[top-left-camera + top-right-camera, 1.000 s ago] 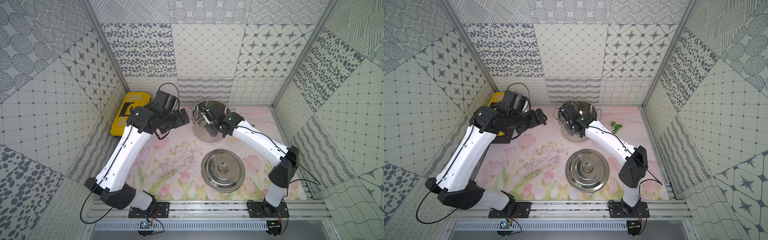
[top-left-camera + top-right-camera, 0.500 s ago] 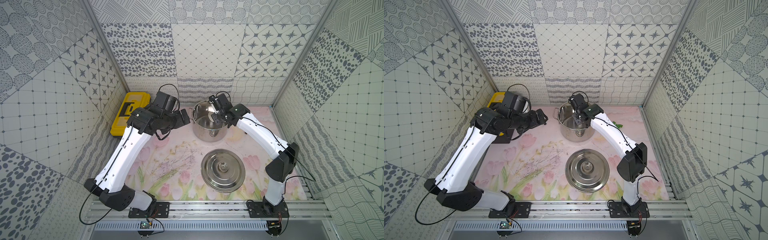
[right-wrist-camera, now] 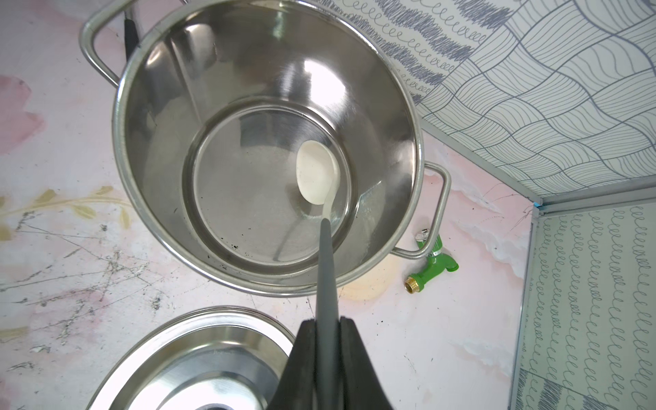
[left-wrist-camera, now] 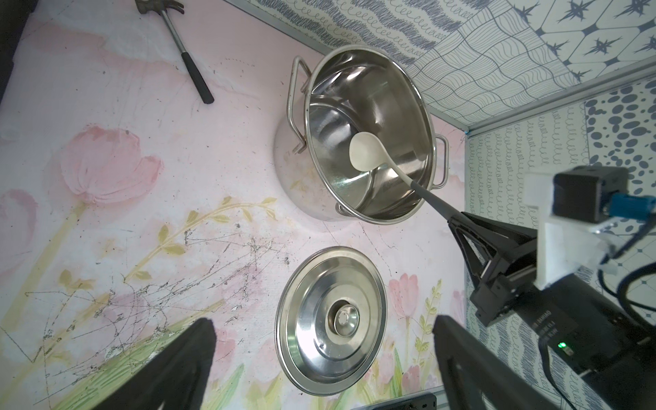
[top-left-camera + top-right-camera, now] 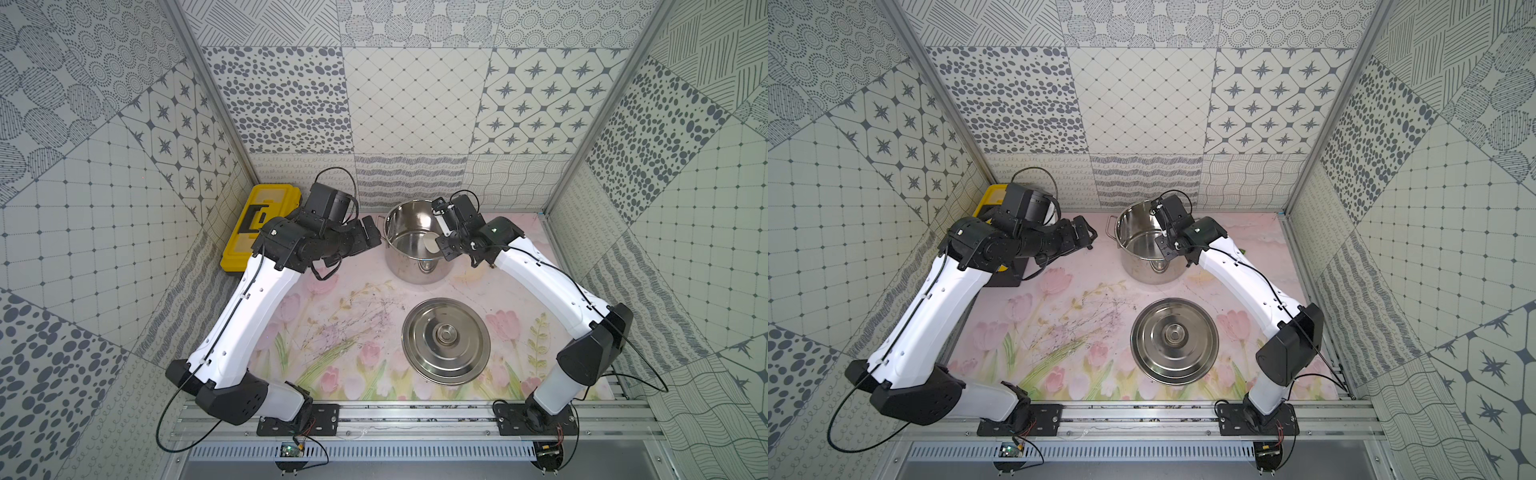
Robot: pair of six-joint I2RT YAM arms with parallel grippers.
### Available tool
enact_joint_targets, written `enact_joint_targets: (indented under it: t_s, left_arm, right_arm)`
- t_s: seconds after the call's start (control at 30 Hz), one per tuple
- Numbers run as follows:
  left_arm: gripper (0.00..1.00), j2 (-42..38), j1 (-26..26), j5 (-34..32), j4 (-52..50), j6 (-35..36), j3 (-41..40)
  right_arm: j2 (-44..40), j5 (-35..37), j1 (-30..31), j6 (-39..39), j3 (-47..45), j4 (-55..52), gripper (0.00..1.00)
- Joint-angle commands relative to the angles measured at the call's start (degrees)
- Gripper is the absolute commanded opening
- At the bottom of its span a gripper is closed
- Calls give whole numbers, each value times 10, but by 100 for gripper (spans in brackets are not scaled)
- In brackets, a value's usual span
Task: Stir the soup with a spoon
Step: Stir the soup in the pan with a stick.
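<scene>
At the far left corner of the worktop [image 5: 332,332] lies a yellow toolbox [image 5: 259,226]. It is plain in one top view and mostly hidden behind the left arm in a top view [image 5: 992,199].

The left gripper [image 5: 372,232] hangs just left of the pot [image 5: 415,270], apart from it. Its jaws are spread wide with nothing between them, and the left wrist view shows both dark fingers [image 4: 177,365] far apart, with the lid in view between them.

Only that wrist view clearly shows a small black-handled hammer [image 4: 188,64], lying flat on the worktop left of the pot. The left arm covers it in both top views.

The pot stands upright near the far edge, uncovered. The spoon [image 5: 430,245] leans into it over the rim on the right arm's side, its cream bowl [image 3: 317,174] low inside near the pot's floor. I cannot tell whether it touches.

The right gripper [image 3: 328,323] is clamped tight on the spoon's grey handle, just outside the rim.

The lid [image 5: 446,340] lies knob up on the worktop, nearer the front edge than the pot and apart from it.

Only the right wrist view clearly shows a green tap fitting [image 3: 431,262], on the worktop just beside the pot's right handle.
</scene>
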Motion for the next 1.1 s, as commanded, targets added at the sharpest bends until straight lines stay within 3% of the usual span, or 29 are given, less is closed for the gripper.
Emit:
enact_joint_targets:
  t_s: [0.0,0.37,0.63,0.87,1.07]
  left_arm:
    - [99,2,-1,11,29,2,7]
    - [99,-15,-7,11,39,-4,-15]
    - [100,-33,-8,30,109,33,-51]
    - [99,-52,-8,47,224,77,-102]
    - [100,-27,-9,78,277,103,-89]
  right_arm:
    - [-6,-17,23,19,-2,26,0]
    - [81,0,38,38,88,29,0]
    - [147,8,10,30,170,29,0]
    - [158,9,-29,22,184,29,0]
    - [128,14,-54,14,153,29,0]
